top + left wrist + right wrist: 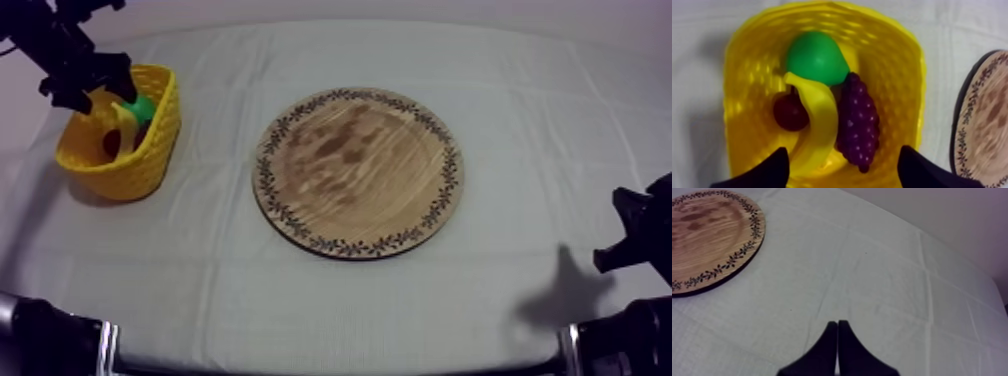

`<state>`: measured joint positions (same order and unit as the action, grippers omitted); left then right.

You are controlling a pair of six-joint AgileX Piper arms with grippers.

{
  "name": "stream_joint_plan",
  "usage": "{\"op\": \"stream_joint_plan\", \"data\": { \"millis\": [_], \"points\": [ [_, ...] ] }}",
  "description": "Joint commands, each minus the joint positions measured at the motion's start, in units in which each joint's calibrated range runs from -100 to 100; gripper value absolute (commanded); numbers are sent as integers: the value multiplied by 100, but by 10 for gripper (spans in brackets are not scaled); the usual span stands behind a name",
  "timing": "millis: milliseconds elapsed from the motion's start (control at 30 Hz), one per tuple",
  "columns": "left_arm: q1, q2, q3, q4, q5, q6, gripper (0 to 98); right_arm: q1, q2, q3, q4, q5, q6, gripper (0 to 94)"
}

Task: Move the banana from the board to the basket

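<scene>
Now the banana (817,120) lies inside the yellow basket (747,75), curving down the middle of it. One end of it touches the green pear (814,57). The bunch of grapes (858,125) lies right beside it on one side, and the small red fruit (789,112) peeks out on its other side. My left gripper (842,172) hangs over the basket with its two black fingers (772,170) wide apart and nothing between them, so it grips nothing. Seen from above, the basket sits at the left side of the table on the grey-white cloth (300,300). It is apart from the round wooden board (358,170), which lies in the middle of the table with little leaves drawn round its rim. My right gripper (837,325) is low at the right side, over the cloth, away from the board. Its fingers are pressed together like a thin wedge and hold nothing.
</scene>
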<state>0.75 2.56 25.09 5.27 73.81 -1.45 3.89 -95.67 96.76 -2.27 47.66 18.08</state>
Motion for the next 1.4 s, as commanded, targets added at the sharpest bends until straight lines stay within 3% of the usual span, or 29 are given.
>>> {"op": "stream_joint_plan", "data": {
  "millis": [0, 267, 500, 767, 1133, 1267, 1367],
  "points": [
    [-3, -723, 408, 26, -242, 8, 713, 2, 0, 1, 0, 0, 1, 3],
    [-26, -2906, 2210, 80, -1343, -99, 549, 2, 0, 1, 0, 0, 1, 3],
    [-54, -5322, 4428, 38, -2902, 28, 325, 2, 0, 1, 0, 0, 1, 3],
    [127, -7556, 6055, -584, -3427, 866, 44, 2, 0, 1, 0, 0, 1, 3],
    [-226, -9413, 7073, -660, -3442, 964, 1, 2, 0, 1, 0, 0, 1, 3],
    [-223, -9945, 7204, -705, -3413, 627, 0, 2, 0, 1, 0, 0, 1, 3],
    [-195, -10133, 7350, -722, -3745, 659, 0, 2, 0, 1, 0, 0, 2, 3]
  ]
}}
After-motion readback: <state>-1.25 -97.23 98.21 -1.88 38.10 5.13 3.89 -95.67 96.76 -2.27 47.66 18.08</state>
